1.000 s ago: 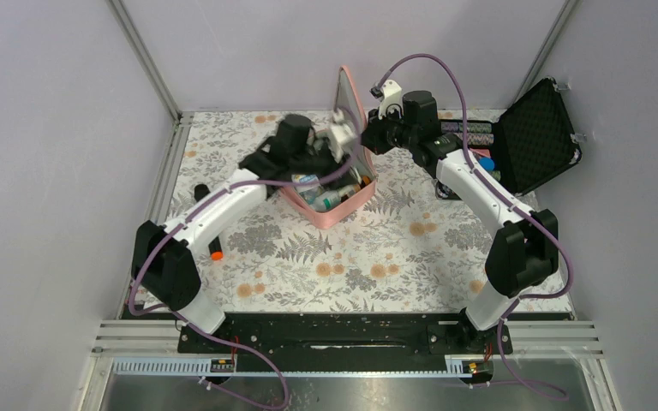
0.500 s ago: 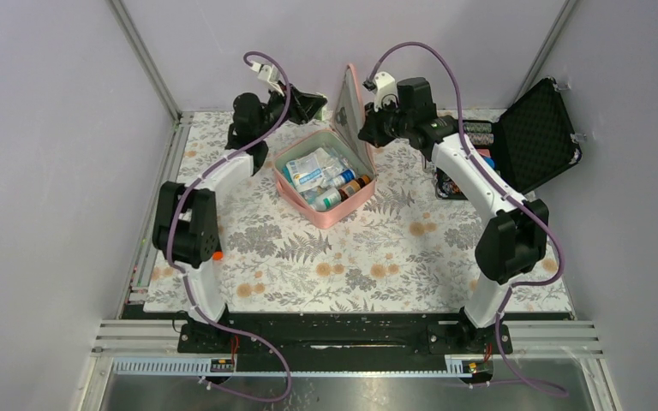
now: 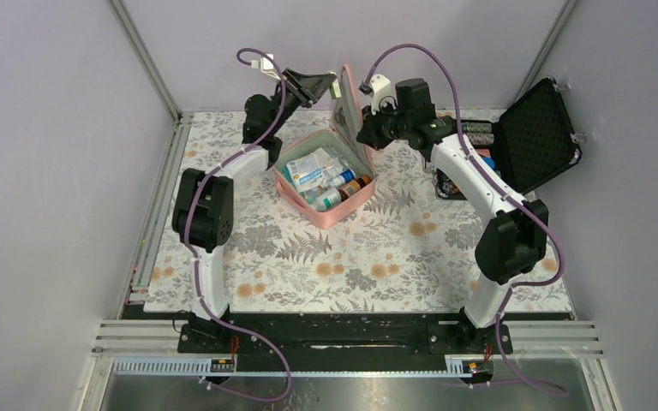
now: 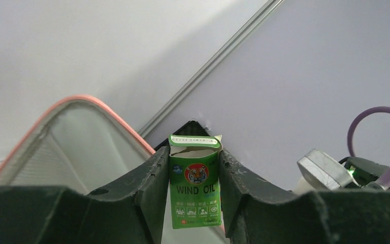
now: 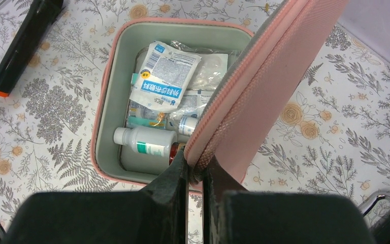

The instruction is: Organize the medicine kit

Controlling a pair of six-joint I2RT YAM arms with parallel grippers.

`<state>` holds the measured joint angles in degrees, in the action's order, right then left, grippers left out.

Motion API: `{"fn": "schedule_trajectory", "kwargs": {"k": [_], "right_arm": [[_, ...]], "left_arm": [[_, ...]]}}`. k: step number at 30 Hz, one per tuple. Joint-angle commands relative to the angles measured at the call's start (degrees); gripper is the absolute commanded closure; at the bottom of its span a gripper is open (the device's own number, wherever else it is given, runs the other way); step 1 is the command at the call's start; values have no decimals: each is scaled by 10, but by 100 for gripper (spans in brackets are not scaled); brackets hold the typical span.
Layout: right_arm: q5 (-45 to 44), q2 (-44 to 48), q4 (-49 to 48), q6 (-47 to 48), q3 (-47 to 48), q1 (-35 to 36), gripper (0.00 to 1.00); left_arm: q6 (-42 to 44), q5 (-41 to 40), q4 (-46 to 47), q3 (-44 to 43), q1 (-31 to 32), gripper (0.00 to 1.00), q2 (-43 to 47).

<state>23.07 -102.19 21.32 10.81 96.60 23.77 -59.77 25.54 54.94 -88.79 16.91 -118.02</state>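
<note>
The pink medicine kit (image 3: 336,212) stands open at the back middle of the table, its grey tray (image 5: 106,112) holding sachets, a white bottle and an amber bottle. My right gripper (image 3: 361,133) is shut on the edge of the kit's lid (image 5: 264,81) and holds the lid upright. My left gripper (image 3: 332,86) is raised high beside the lid's top and is shut on a small green "Wind Oil" box (image 4: 195,180). The lid's pink rim (image 4: 106,109) shows just left of the box in the left wrist view.
A black flashlight with an orange end (image 5: 23,46) lies on the floral mat left of the kit. A black foam-lined case (image 3: 535,137) stands open at the back right with colourful chips (image 3: 475,128). Grey walls close the back and sides.
My left arm has swung from over the kit's tray up and back to beside the lid's top. The tray's contents came into view. My right gripper stays on the lid.
</note>
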Motion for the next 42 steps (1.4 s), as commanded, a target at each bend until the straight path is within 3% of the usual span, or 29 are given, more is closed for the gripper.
{"fn": "schedule_trajectory", "kwargs": {"k": [1,14,32,42], "right_arm": [[-12,-24,75,12,-3,14,100],[-18,-24,76,10,2,16,100],[-3,-14,76,2,-1,16,100],[-12,-13,75,2,1,20,100]], "left_arm": [[-70,-35,57,-26,16,62,-23],[-111,-53,63,9,35,64,-55],[-102,-70,79,35,59,64,-87],[-99,-82,-17,52,71,61,-55]]}}
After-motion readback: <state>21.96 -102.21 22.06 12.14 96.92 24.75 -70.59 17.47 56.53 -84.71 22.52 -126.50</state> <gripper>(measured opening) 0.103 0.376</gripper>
